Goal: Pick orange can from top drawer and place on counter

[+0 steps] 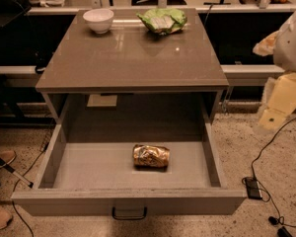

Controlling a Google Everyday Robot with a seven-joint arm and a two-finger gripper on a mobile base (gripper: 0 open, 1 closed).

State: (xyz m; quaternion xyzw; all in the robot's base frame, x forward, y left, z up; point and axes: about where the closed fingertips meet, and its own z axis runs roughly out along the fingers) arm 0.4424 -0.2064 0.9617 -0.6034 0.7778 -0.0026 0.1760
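A: The orange can (pixel 151 156)?
B: Shiny, mottled, on its side in the open top drawer (pixel 89 174), below the table's (pixel 133 58) front edge.
A: Gripper (pixel 281 102)?
B: Seemingly right of the table, touching nothing; it's fully open.

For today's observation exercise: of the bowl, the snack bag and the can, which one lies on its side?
The orange can, lying sideways in the top drawer; bowl and bag sit on the counter. The pincer hangs at the right edge.

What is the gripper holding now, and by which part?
Nothing that shows. The gripper hangs at the right edge, beside the counter, apart from everything. The can lies on its side on the floor of the drawer, untouched.
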